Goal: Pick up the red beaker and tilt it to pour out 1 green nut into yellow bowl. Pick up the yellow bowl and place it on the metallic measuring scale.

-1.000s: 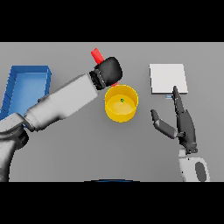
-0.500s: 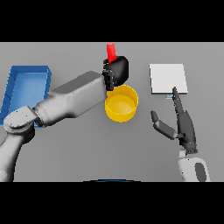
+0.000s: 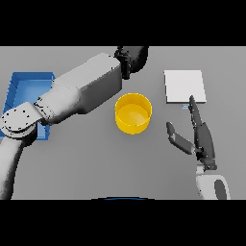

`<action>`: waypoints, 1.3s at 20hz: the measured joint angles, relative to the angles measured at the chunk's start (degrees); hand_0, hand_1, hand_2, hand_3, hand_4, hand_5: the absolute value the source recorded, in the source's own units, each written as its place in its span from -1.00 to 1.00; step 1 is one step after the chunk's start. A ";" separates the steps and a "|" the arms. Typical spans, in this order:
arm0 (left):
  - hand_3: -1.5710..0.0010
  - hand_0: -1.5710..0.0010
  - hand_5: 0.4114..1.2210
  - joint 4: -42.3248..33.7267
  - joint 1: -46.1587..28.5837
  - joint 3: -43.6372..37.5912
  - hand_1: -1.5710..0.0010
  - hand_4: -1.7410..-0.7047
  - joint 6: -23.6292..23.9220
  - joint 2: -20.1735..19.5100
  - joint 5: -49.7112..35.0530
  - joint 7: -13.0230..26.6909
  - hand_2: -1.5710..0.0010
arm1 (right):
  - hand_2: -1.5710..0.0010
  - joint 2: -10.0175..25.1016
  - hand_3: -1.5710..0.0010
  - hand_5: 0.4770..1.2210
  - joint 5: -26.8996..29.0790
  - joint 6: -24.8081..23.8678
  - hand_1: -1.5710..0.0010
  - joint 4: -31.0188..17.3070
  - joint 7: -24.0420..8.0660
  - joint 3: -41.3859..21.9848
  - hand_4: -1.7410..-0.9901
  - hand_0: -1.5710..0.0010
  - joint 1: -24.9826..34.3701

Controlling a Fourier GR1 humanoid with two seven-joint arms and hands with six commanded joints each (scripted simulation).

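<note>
At the top centre of the frame the left hand (image 3: 132,58) sits at the worktop's (image 3: 96,163) far edge; whether it is clenched cannot be told, and the red beaker is not visible. The yellow bowl (image 3: 133,113) stands mid-frame, apart from the metallic scale (image 3: 184,86) at upper right. The right hand (image 3: 201,139), lower right, is released, fingers straight.

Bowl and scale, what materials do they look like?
Bowl: probably plastic; uniform saturated yellow, matte, no glints. Scale: flat pale grey square, evenly lit, no reflections; could be brushed metal or painted plate, the look doesn't settle it.
</note>
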State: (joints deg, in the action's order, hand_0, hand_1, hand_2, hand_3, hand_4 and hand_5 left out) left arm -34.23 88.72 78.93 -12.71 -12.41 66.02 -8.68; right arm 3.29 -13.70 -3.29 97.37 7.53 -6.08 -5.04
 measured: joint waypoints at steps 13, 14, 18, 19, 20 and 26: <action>-0.82 -1.00 1.00 26.88 9.22 -33.22 -1.00 -1.00 7.81 -12.69 -38.17 10.50 -1.00 | 1.00 -0.26 1.00 -0.61 -1.35 -0.96 1.00 -1.86 0.70 -0.53 0.68 1.00 1.58; -0.86 -1.00 1.00 28.09 8.08 -35.71 -1.00 -1.00 9.23 -14.12 -41.73 10.09 -1.00 | 1.00 -0.46 1.00 -0.61 0.19 -0.07 1.00 -1.92 1.74 -0.29 0.72 1.00 1.64; -0.94 -1.00 1.00 31.91 1.75 -42.86 -1.00 -1.00 14.15 -18.98 -53.43 12.08 -1.00 | 1.00 -0.09 1.00 -0.56 2.30 1.66 1.00 -2.62 0.84 0.15 0.69 1.00 2.93; -0.95 -1.00 1.00 32.30 -0.46 -43.99 -1.00 -1.00 15.59 -20.13 -55.68 12.13 -1.00 | 1.00 -0.07 1.00 -0.53 2.85 2.25 1.00 -2.25 1.09 0.02 0.64 1.00 2.56; -0.96 -1.00 1.00 33.08 -2.31 -44.72 -1.00 -1.00 17.22 -20.42 -57.52 14.30 -1.00 | 1.00 0.02 1.00 -0.51 2.11 2.00 1.00 -2.45 0.74 -0.27 0.60 1.00 3.03; -0.86 -1.00 1.00 33.52 -10.14 -50.71 -1.00 -1.00 22.44 -21.86 -69.06 20.21 -1.00 | 1.00 0.98 1.00 -0.41 2.65 3.37 1.00 -2.01 2.24 -0.46 0.47 1.00 2.44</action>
State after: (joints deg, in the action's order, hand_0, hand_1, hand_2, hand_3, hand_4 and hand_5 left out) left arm -0.70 78.58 28.22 9.73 -34.27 -3.04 11.54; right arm 4.27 -11.04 0.08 95.36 9.78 -6.54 -2.60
